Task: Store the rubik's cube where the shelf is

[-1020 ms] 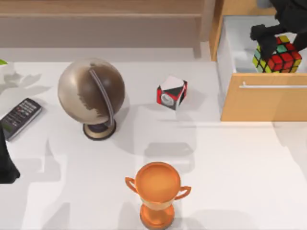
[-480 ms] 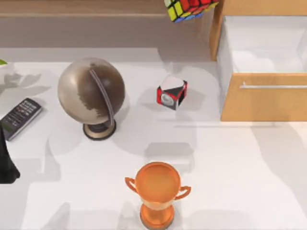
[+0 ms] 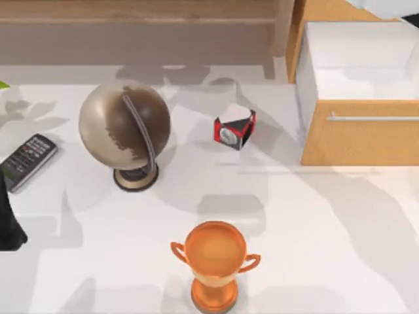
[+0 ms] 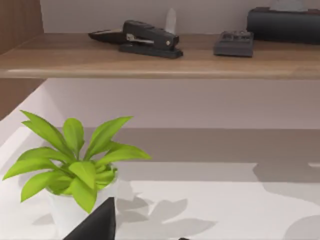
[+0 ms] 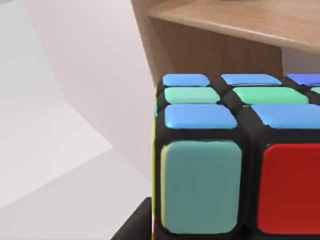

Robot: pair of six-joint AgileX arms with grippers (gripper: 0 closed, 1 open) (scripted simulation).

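Since half a second ago the rubik's cube (image 5: 235,160) has left the top view's upper edge; we now see it close before our right wrist camera, beside the shelf (image 5: 240,20) and its upright. Its tiles show blue, green, teal and red in a black grid. We cannot tell how the right gripper's fingers stand. On the table stand a globe (image 3: 124,124), a trophy (image 3: 215,261), a small red, white and black cube (image 3: 234,126), a remote (image 3: 26,160) and the open drawer (image 3: 360,134). Our left arm (image 3: 8,226) sits parked at the left edge.

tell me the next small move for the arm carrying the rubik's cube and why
Probably carry it on over the shelf board and lower it there. In the right wrist view the rubik's cube sits close against the camera, apparently held, with the wooden upright and board just beyond, so it is near but not yet resting on the shelf. The open drawer holds nothing.
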